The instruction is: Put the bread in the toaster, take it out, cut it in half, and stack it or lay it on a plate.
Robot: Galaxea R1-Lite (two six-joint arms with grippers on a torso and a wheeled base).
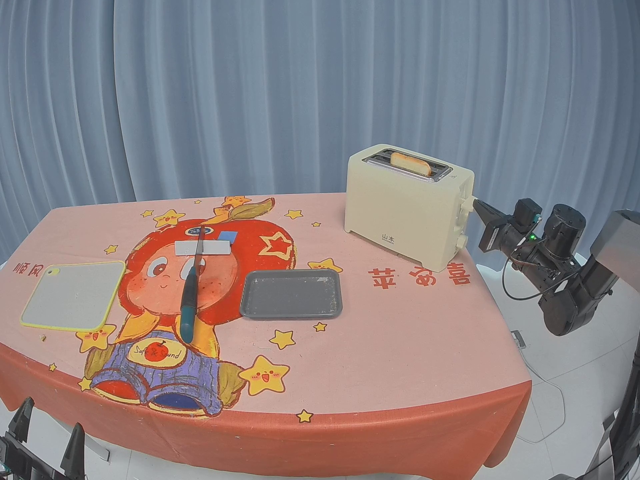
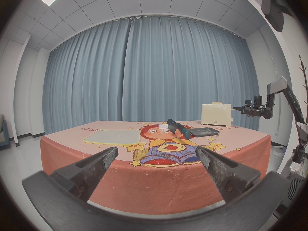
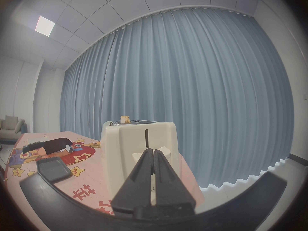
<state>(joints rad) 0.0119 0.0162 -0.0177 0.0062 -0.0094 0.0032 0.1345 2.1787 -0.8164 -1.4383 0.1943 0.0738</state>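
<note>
— Left gripper (image 1: pixel 52 413), nearest us in the lower left corner: why is it idle?
— Its fingers are spread with nothing between them. I'd say it is parked off the table's near edge until the cutting.
— And the table (image 1: pixel 400 341)?
— It's laid out in working order, I think. At right is the toaster (image 1: pixel 407 208), at far left the cutting board (image 1: pixel 73 295). In the middle a grey tray (image 1: pixel 291 293) serves as the plate, and the knife (image 1: pixel 190 288) lies between board and tray.
— Which way does the knife lie?
— Its long axis runs nearly up and down the head view, handle toward the bottom, blade propped on a small white rest (image 1: pixel 202 248).
— The right gripper (image 1: pixel 475 201)?
— Its fingers are pressed together, tip at the lever on the toaster's end. I judge it is working the lever.
— And the bread (image 1: pixel 410 163)?
— It stands on edge in the slot, top peeking out. Its long axis follows the toaster, upper left to lower right.
</note>
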